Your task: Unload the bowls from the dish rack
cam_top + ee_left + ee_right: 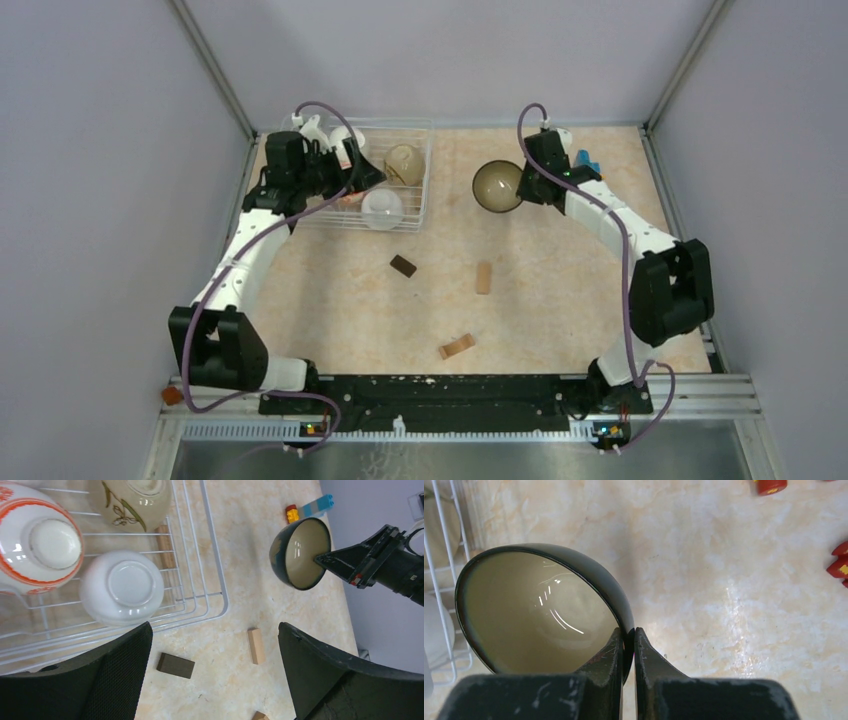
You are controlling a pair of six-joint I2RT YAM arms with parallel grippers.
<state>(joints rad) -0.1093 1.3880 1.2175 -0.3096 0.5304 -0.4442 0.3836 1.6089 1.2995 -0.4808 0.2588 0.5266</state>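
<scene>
The left tool (215,630) hangs over the middle of the dish rack (425,165), which sits at the far left of the worktop (560,290). Its jaws are spread wide, gripping nothing. Four bowls lie upside down in the rack: an orange-patterned bowl (40,540), two white bowls (122,587) and a leaf-painted bowl (135,500). Just right of the rack, the right tool (626,642) is clenched on the rim of a dark bowl (539,615) tipped on its side.
</scene>
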